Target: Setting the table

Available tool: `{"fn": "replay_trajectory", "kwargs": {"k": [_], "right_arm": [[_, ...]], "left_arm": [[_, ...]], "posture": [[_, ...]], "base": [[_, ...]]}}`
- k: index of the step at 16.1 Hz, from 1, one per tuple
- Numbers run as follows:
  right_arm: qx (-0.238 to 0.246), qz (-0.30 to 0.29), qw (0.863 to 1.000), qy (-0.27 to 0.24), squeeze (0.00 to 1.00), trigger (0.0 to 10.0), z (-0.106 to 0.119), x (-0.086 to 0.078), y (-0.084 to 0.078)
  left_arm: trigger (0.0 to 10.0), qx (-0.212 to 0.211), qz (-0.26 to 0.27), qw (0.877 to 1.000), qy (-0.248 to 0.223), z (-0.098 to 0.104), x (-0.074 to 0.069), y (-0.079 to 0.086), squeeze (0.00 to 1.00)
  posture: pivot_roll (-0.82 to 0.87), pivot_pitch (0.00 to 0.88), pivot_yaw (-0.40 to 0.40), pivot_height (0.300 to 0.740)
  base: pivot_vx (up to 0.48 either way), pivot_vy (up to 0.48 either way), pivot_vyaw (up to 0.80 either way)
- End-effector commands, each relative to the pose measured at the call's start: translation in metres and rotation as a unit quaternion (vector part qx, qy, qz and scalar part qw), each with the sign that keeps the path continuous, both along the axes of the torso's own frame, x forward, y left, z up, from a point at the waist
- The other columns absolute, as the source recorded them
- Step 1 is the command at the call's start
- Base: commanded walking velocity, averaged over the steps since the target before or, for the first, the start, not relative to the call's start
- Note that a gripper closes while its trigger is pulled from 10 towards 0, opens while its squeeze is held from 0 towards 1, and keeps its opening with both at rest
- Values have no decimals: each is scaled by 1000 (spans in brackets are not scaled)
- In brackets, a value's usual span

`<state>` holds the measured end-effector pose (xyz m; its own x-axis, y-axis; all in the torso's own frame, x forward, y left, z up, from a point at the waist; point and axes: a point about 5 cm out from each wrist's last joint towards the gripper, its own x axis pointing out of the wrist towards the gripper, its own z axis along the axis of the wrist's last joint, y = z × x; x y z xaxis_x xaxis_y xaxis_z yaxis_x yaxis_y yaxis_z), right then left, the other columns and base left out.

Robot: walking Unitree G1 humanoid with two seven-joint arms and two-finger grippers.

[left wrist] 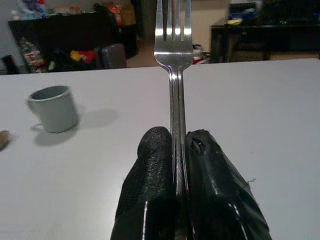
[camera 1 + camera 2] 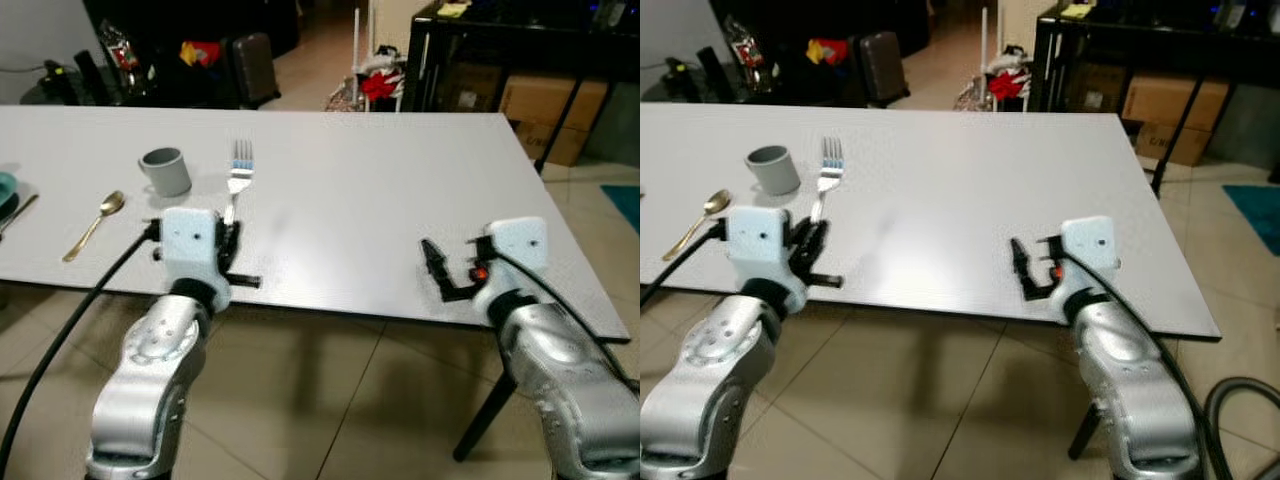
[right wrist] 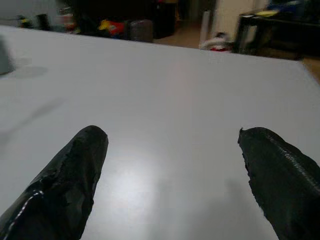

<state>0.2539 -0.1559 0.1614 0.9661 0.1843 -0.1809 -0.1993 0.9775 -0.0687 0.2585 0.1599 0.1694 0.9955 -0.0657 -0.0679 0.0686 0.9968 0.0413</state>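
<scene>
A silver fork [image 2: 238, 172] points away from me over the white table [image 2: 350, 200], and my left gripper [image 2: 230, 243] is shut on its handle near the table's front edge. In the left wrist view the fork's handle [image 1: 176, 125] runs between the two black fingers [image 1: 150, 185]. A grey cup [image 2: 166, 171] stands just left of the fork's tines. A gold spoon [image 2: 96, 223] lies further left. My right gripper [image 2: 436, 268] hovers open over the front right part of the table, with nothing between its fingers [image 3: 75, 175].
A teal plate's edge [image 2: 6, 190] with another utensil shows at the far left. Behind the table stand a dark suitcase [image 2: 252, 66], clutter and a black shelf [image 2: 520, 50] with cardboard boxes. Tiled floor lies below the table's front edge.
</scene>
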Motion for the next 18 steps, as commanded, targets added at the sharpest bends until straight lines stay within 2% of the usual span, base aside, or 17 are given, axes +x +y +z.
{"fn": "replay_trajectory", "kwargs": {"k": [1,5,9,11,13,14,16,18], "right_arm": [[4,14,1000,-9,0,10000,5,1,4],[1,18,1000,-8,0,10000,5,0,5],[-4,33,999,-1,0,10000,5,0,8],[-3,51,999,7,0,10000,5,1,11],[6,76,997,16,0,10000,4,0,18],[8,81,997,16,0,10000,5,0,19],[19,81,996,21,0,10000,4,-1,21],[24,81,996,24,0,10000,4,-2,23]], "left_arm": [[10000,5,13,1000,-2,2,2,7,0],[10000,8,14,1000,4,1,2,9,0],[10000,27,14,998,46,-9,10,20,0],[10000,56,5,995,88,-17,26,33,0],[10000,51,1,992,111,-19,47,44,0],[10000,49,-2,993,111,-19,51,45,0],[10000,73,-30,990,113,-22,66,44,0],[10000,73,-38,986,142,-33,80,46,0]], "posture": [[-64,0,57,740],[-63,0,55,740],[-68,7,52,740],[-68,14,51,740],[-74,18,56,740],[-76,19,59,740],[-80,25,64,740],[-92,32,77,740]], "base": [[240,0,0],[60,0,0],[0,0,0],[0,0,0],[0,0,0],[0,0,0],[0,0,0],[0,0,0]]}}
